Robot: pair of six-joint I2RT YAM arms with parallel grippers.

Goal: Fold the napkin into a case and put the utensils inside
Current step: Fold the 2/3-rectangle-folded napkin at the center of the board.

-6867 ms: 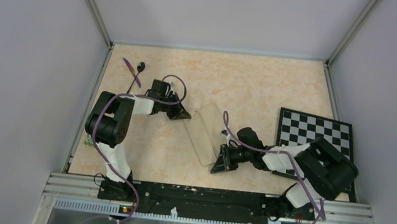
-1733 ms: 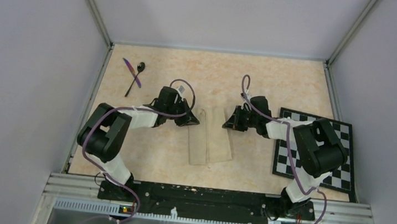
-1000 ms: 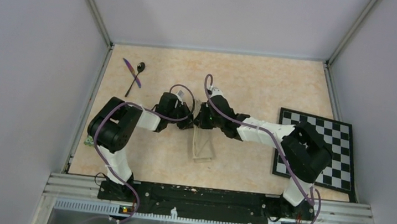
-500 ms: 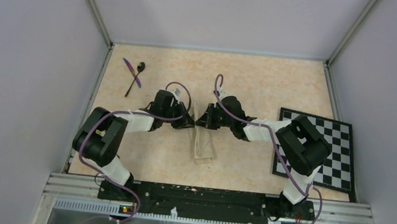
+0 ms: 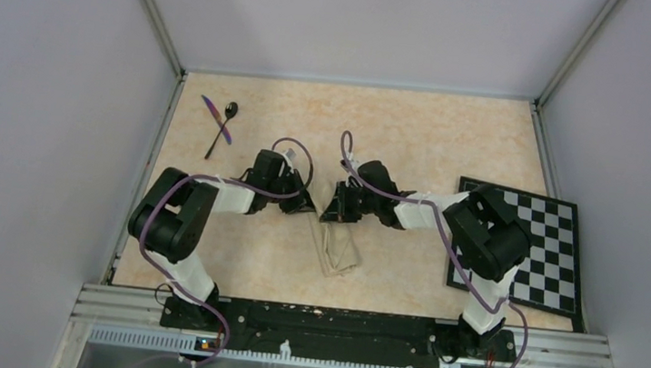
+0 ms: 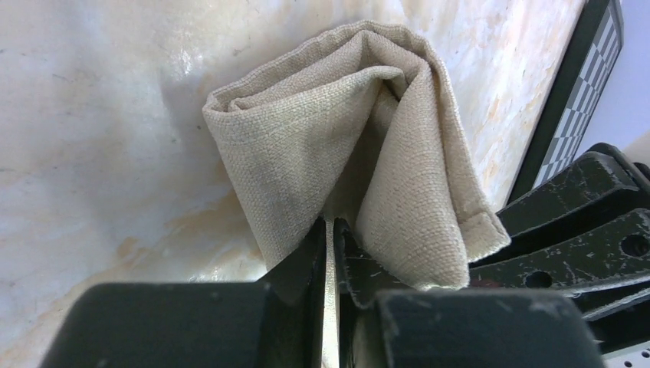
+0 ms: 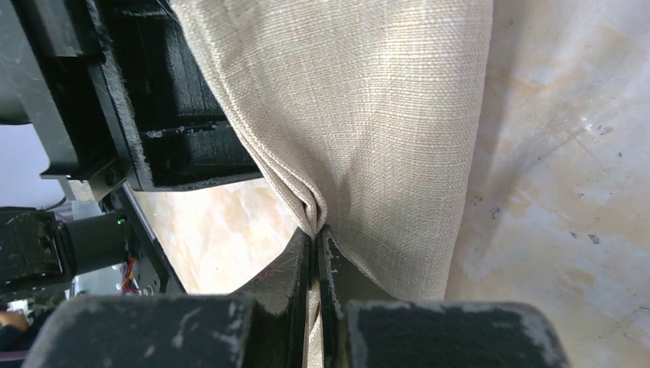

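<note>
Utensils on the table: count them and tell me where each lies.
2. The black spoon and the purple knife lie crossed near the far left corner, away from the napkin; none shows inside its folds.

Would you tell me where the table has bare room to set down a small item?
Free: far right, between the checkerboard and back wall; near patch between napkin and checkerboard. Crowded: centre, where left fingers and right fingers pinch the napkin; utensils fill the far-left corner.

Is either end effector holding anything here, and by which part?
Both hold the napkin near the middle of its length: the left end effector pinches a layer inside the fold, the right end effector a gathered crease of cloth.
</note>
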